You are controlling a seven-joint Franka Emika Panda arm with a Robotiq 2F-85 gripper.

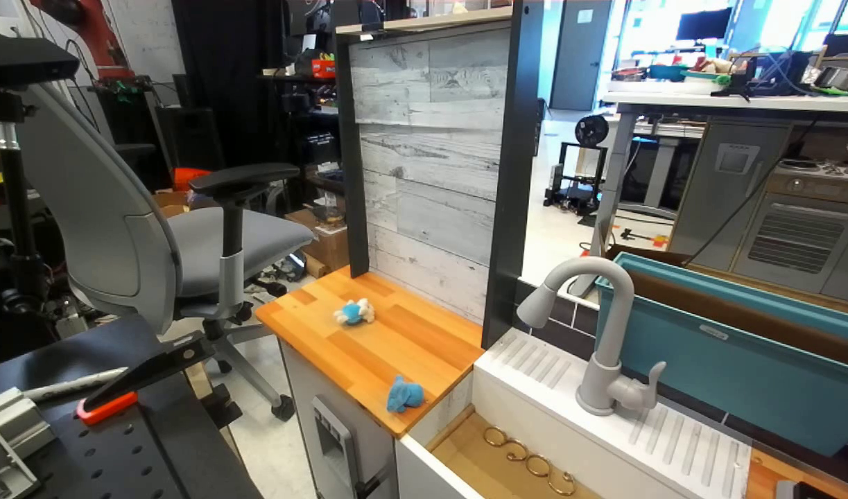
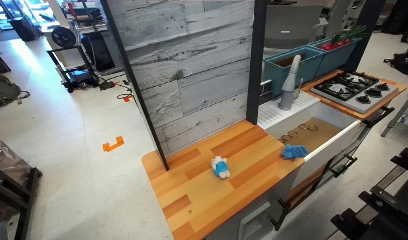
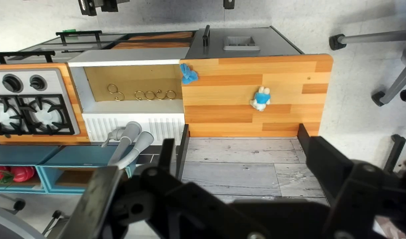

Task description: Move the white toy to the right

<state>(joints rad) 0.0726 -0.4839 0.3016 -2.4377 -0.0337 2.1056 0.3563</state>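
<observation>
Nearest in the wrist view, the dark jaws are standing wide apart and are gripping nothing. Just beyond, a grey plank-patterned panel (image 3: 229, 172) is rising between dark posts (image 3: 183, 147) along the near edge of the wooden counter (image 3: 222, 129). Left of it, teal planters (image 3: 83, 155) are sitting side by side, the left one holding red, green-leaved vegetables (image 3: 24, 173).

Next, a grey faucet (image 3: 123, 144) is standing on the ridged white ledge (image 3: 163, 121) of a sink (image 3: 139, 107), with a stovetop (image 3: 53, 86) lying farther left. The white toy (image 3: 261, 99), blue around its middle and showing in both exterior views, is lying near the middle of the counter, well apart from the jaws. To the left, gold-coloured rings (image 3: 155, 96) are resting on the sink's tan bottom. Farther off, the blue lump (image 3: 189, 74) is lying at the counter's left edge, close to the far corner and well apart from the white toy. Beyond the counter, a grey cabinet front (image 3: 209, 49) is dropping toward the pale floor (image 3: 305, 20).
</observation>
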